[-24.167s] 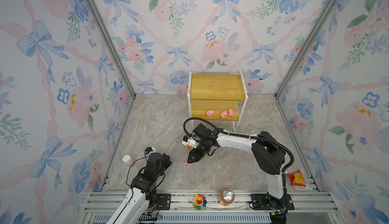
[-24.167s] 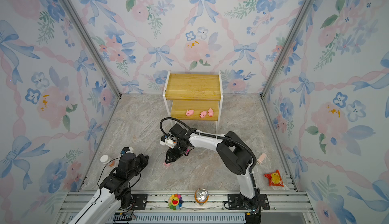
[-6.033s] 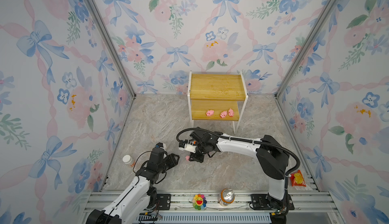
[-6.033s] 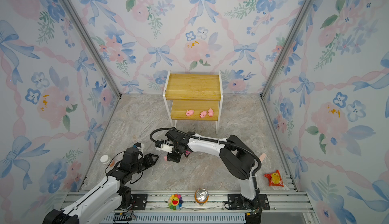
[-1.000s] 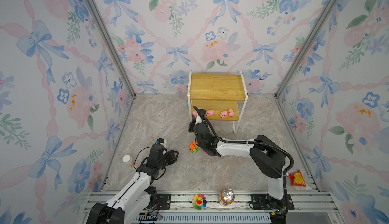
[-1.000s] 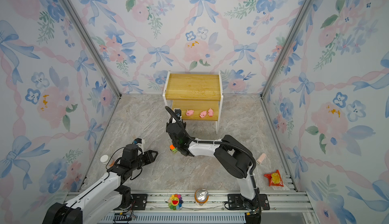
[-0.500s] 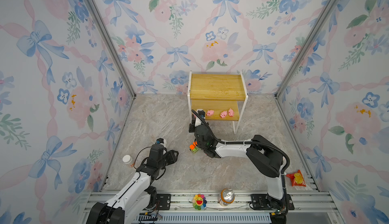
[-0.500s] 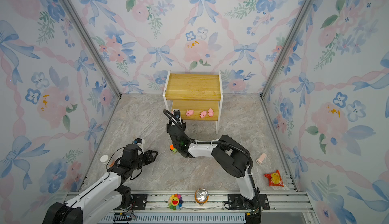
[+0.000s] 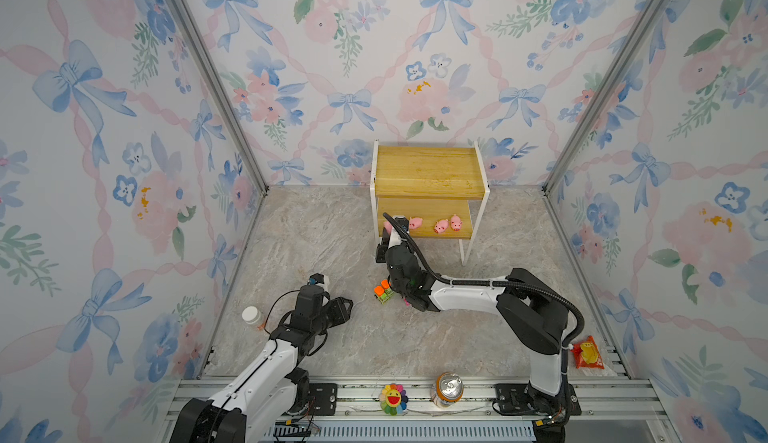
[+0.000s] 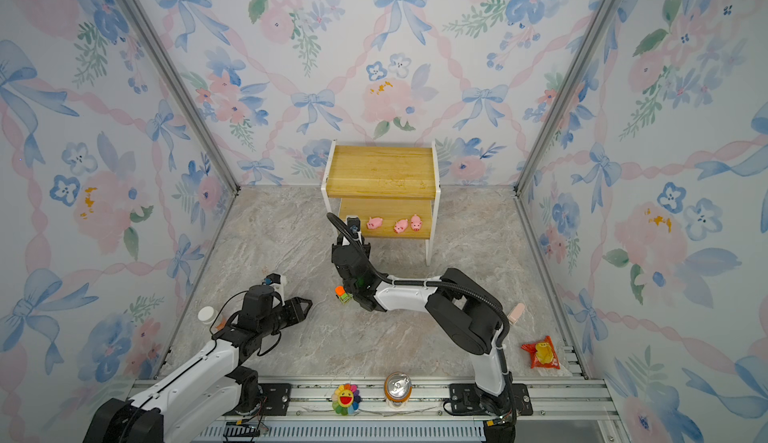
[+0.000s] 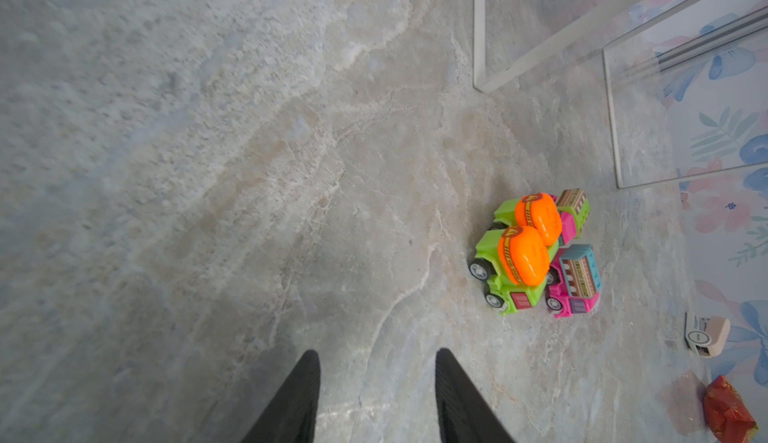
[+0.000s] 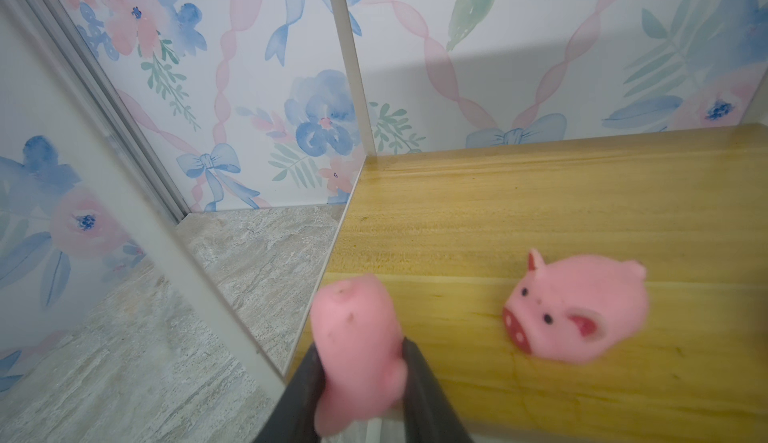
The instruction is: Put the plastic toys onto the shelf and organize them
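Note:
My right gripper (image 12: 359, 349) is shut on a pink pig (image 12: 357, 337) and holds it over the front left corner of the shelf's lower board (image 12: 540, 212), beside a white leg. In both top views that gripper (image 9: 392, 229) (image 10: 353, 227) reaches into the shelf (image 9: 428, 170) (image 10: 380, 170). Three more pigs (image 9: 415, 223) (image 9: 441, 225) (image 9: 456, 223) lie on the lower board. The trucks (image 11: 536, 254) (image 9: 384, 291) sit bunched on the floor, partly hidden under my right arm in the top views. My left gripper (image 11: 376, 378) (image 9: 345, 303) is open and empty, short of the trucks.
A white-capped bottle (image 9: 251, 315) stands by the left wall. A can (image 9: 449, 387) and a rainbow flower (image 9: 392, 393) sit on the front rail. A red snack packet (image 9: 588, 352) lies at the right front, and a small pale pink object (image 10: 516, 312) lies near it.
My right gripper has risen from near the floor and reached the lower board's left front corner with the pig. The left arm has shifted a little and its gripper has opened.

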